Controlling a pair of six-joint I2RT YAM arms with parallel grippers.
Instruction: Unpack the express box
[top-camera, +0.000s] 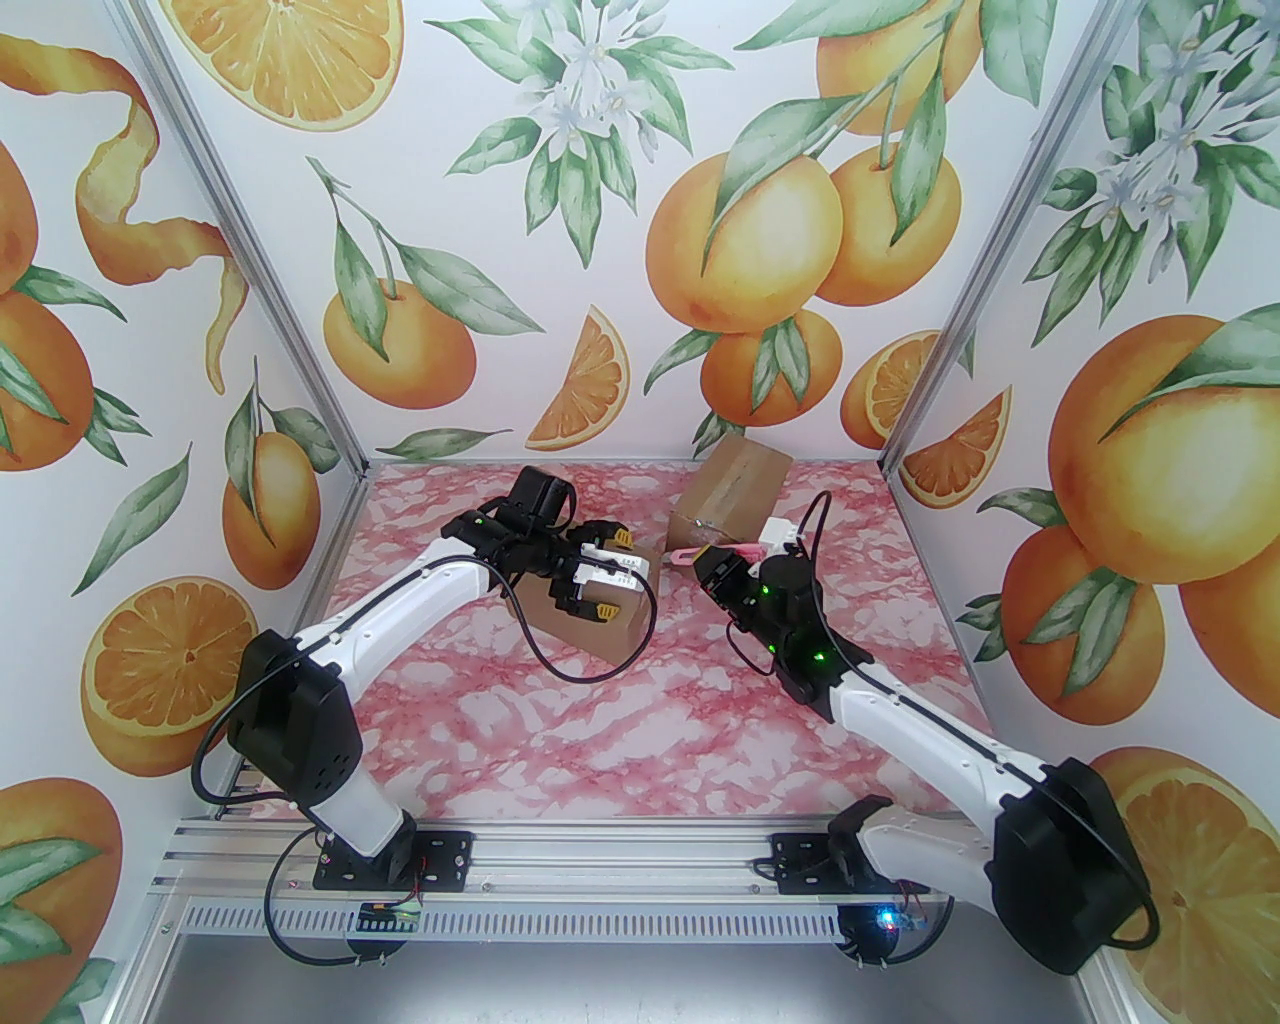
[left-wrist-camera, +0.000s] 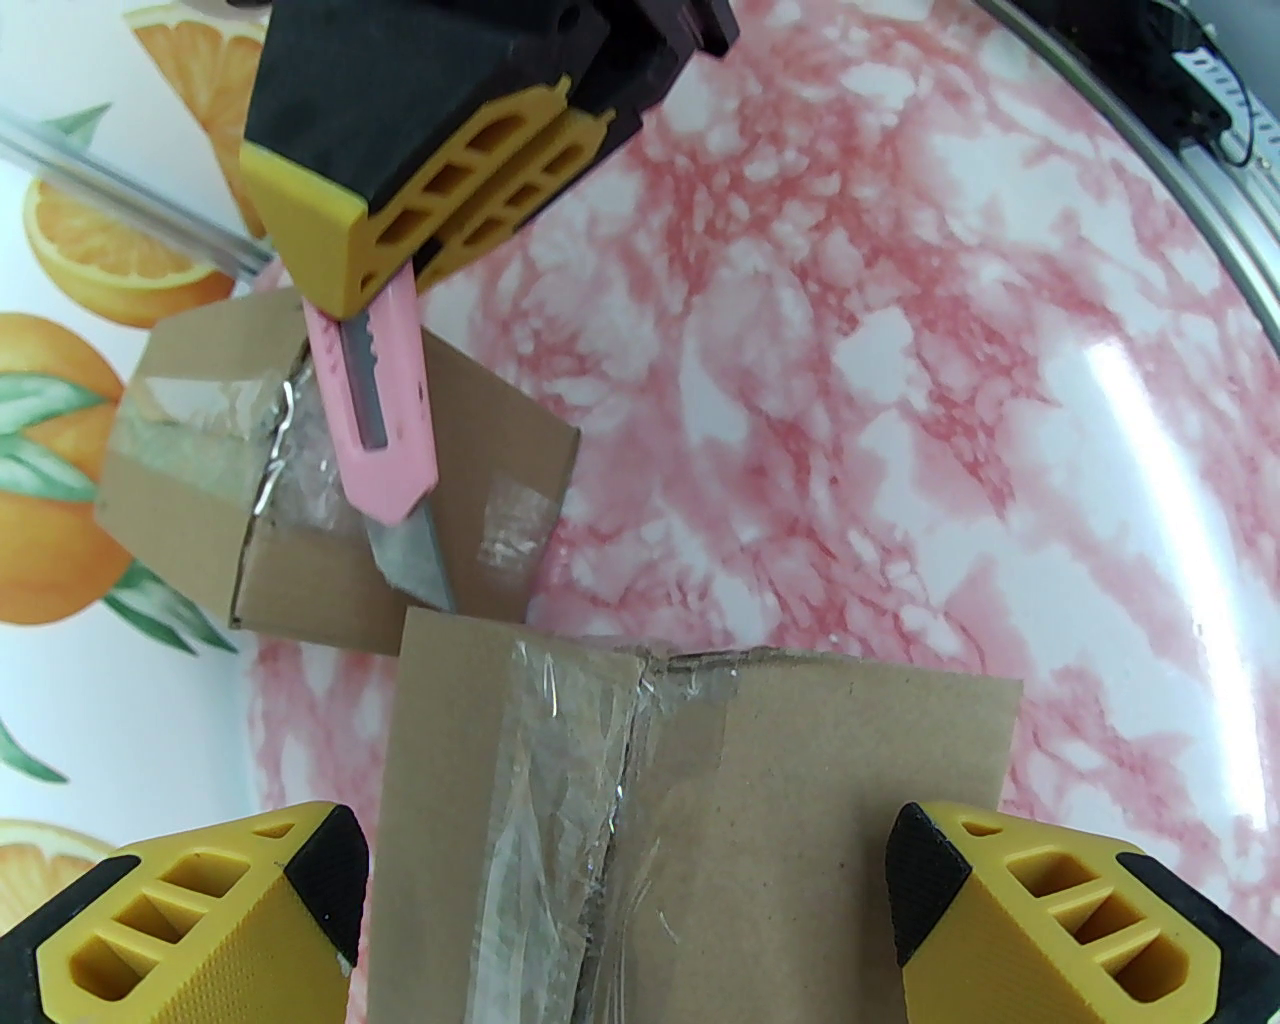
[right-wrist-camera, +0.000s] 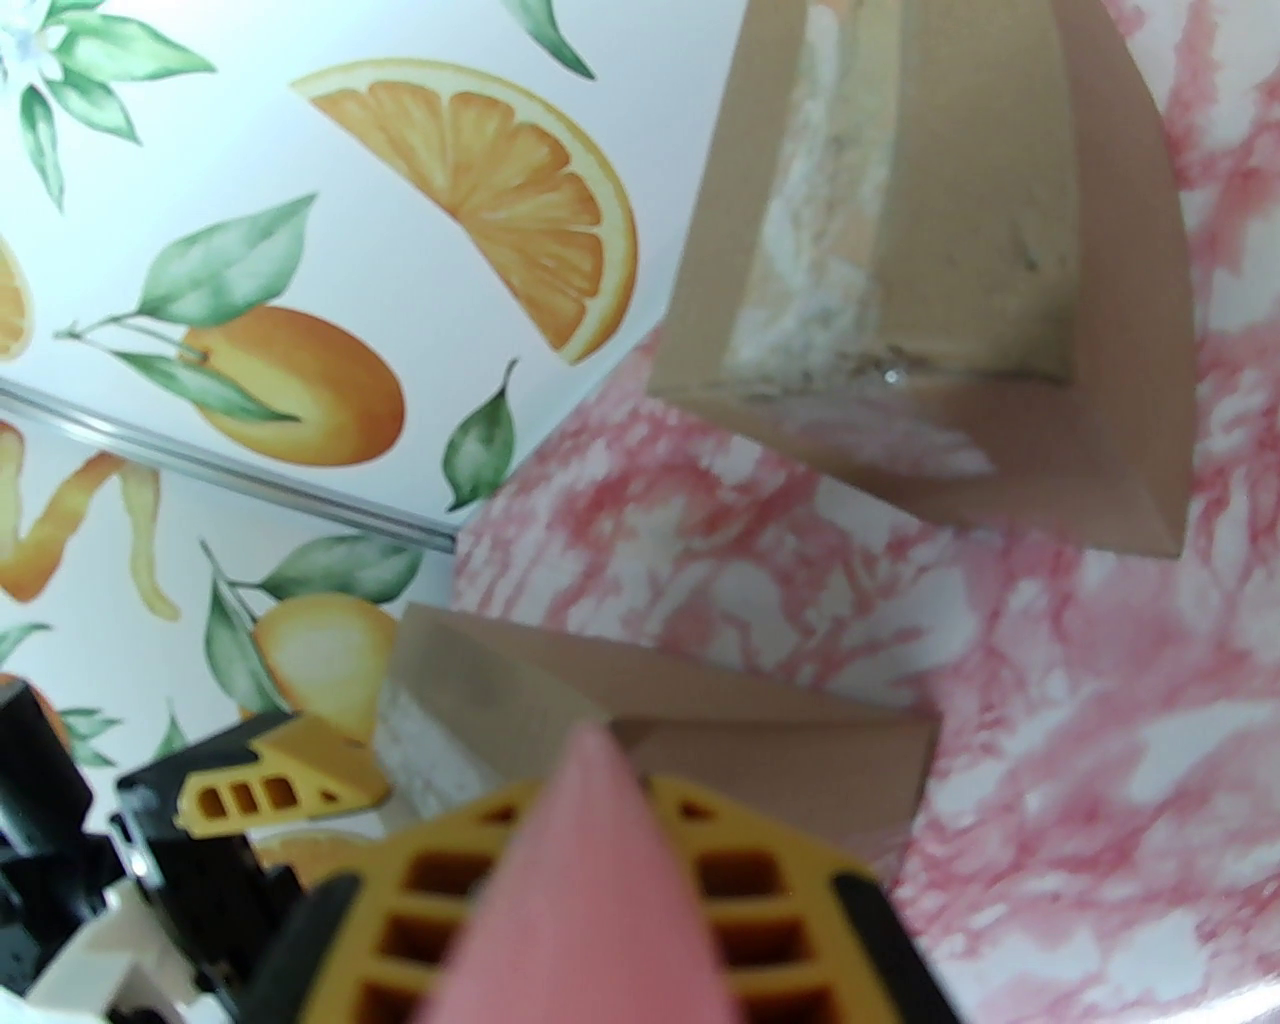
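A: Claw states?
B: Left claw released, jaws wide, poised over the near box. Contact with the cardboard: can't tell. Right claw clenched on a pink utility knife, blade extended.
A: Where's the box?
B: Near box sits on the counter, a bit left of centre, directly under the left claw. The left wrist view looks down on its top. Clear tape runs along the seam, crinkled, flaps shut.
A: Second one?
B: Far box is at the back of the counter, right of centre, close to the rear wall and turned at an angle. Also taped shut, tape wrinkled.
A: Knife position?
B: Between the two boxes, tip angled toward the far edge of the near box. In the left wrist view the tip lies right at that edge. Touching or just above, can't tell.
A: Arms?
B: Left arm is bent in over the near box. Right arm points at the gap between the boxes.
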